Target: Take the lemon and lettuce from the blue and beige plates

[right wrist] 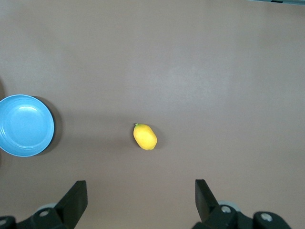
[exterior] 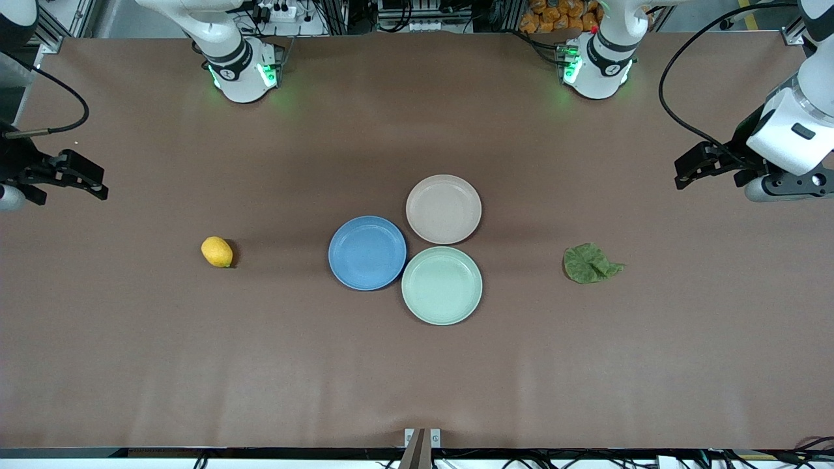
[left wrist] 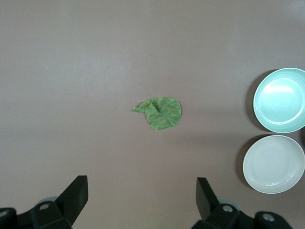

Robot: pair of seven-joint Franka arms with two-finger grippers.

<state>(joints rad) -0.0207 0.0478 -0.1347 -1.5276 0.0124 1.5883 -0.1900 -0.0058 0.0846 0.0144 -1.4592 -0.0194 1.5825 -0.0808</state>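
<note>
The yellow lemon lies on the bare table toward the right arm's end; it also shows in the right wrist view. The green lettuce leaf lies on the bare table toward the left arm's end and shows in the left wrist view. The blue plate and the beige plate stand empty in the middle. My left gripper is open and empty, up in the air at its end of the table. My right gripper is open and empty, up in the air at its end.
A pale green plate stands empty beside the blue and beige plates, nearest the front camera. The three plates touch or nearly touch. The brown table is bare around the lemon and the lettuce.
</note>
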